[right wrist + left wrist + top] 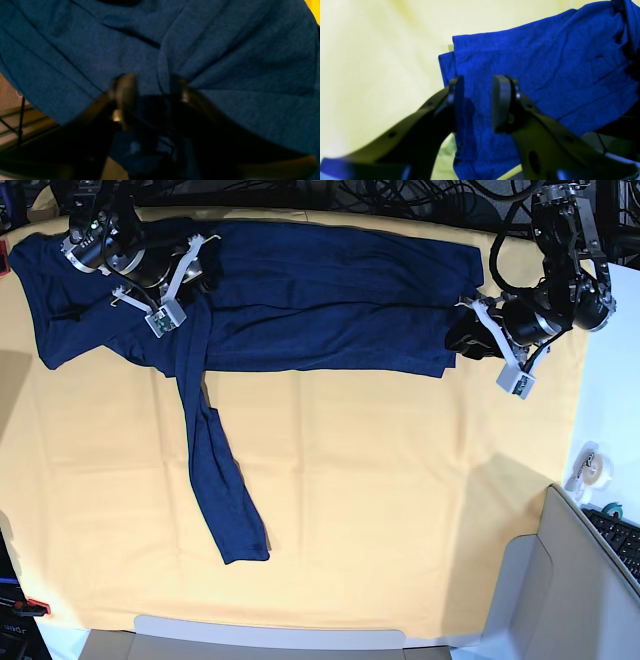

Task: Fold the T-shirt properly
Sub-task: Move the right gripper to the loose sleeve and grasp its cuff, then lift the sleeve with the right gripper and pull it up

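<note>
The dark navy T-shirt (320, 290) lies spread along the far side of the yellow-orange cloth (380, 510), with one long sleeve (215, 470) trailing toward the near side. At the shirt's right edge, my left gripper (462, 340) stands open; in its wrist view the left gripper (477, 100) has its jaws apart over the T-shirt (545, 62). My right gripper (200, 275) is in the air above the shirt at the left end. Its wrist view is blurred: the right gripper (152, 87) has its jaws apart over the T-shirt (225, 50).
A tape roll (587, 462) and a keyboard corner (620, 535) lie on the white table at the right. A beige box edge (530, 600) runs along the near right. Cables (400, 200) bunch behind the cloth's far edge.
</note>
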`<action>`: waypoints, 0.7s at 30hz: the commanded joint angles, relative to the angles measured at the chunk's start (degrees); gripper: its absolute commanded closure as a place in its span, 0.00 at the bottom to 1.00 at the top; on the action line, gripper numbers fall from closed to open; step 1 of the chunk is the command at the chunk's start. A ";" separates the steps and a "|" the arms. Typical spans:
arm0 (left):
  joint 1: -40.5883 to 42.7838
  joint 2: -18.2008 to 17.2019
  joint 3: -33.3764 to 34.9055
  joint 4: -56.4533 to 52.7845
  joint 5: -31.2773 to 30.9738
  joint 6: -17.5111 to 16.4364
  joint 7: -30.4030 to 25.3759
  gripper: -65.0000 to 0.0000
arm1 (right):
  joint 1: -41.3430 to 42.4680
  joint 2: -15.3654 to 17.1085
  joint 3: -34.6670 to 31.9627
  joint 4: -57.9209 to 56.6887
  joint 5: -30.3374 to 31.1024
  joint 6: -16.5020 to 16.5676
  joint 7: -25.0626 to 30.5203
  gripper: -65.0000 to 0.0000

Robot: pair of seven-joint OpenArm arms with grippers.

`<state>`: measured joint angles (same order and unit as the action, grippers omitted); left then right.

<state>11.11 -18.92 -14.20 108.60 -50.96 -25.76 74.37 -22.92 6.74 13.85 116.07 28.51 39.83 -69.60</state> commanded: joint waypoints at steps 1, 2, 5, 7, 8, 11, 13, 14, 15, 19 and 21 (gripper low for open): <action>-0.52 -0.64 -0.18 0.90 -0.86 -0.13 -0.65 0.73 | 0.81 0.33 0.35 0.90 0.89 0.17 0.90 0.53; -0.52 -0.64 -0.18 0.90 -0.86 -0.13 -0.65 0.73 | 2.04 0.33 0.44 0.98 0.98 0.17 0.90 0.48; -0.43 -0.64 -0.09 0.90 -0.86 -0.13 -0.65 0.73 | 5.29 0.33 0.44 0.98 5.11 0.17 0.90 0.43; -0.43 -0.64 -0.09 0.81 -0.86 -0.13 -0.65 0.73 | 8.90 0.25 0.70 0.90 8.98 0.17 0.90 0.43; -0.43 -0.64 -0.09 0.81 -0.86 -0.13 -0.65 0.73 | 11.00 -0.02 1.32 0.90 10.12 0.17 0.90 0.43; -0.43 -0.64 -0.09 0.81 -0.86 -0.13 -0.65 0.73 | 17.77 -4.06 5.63 -0.16 11.00 0.17 1.08 0.43; -0.35 -0.64 -0.09 0.81 -0.86 -0.13 -0.65 0.73 | 22.96 -6.61 9.14 -4.20 10.56 0.17 1.16 0.43; -0.26 -0.64 -0.09 0.81 -0.86 -0.13 -0.65 0.73 | 26.30 -7.40 10.81 -7.63 10.21 0.17 1.25 0.43; -0.26 -0.64 -0.18 0.81 -0.86 -0.13 -0.65 0.73 | 28.85 -7.58 12.48 -10.97 9.95 0.17 1.25 0.43; -0.26 -0.64 -0.27 0.81 -0.86 -0.13 -0.65 0.73 | 39.31 -9.25 18.55 -27.94 8.02 -1.28 5.12 0.43; -0.26 -0.64 -0.09 0.81 -0.86 -0.13 -0.74 0.73 | 43.97 -8.90 18.90 -36.20 6.17 -2.52 9.60 0.43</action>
<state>11.22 -18.79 -14.04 108.53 -50.94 -25.74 74.35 19.59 -2.13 33.12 78.50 33.19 37.50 -60.99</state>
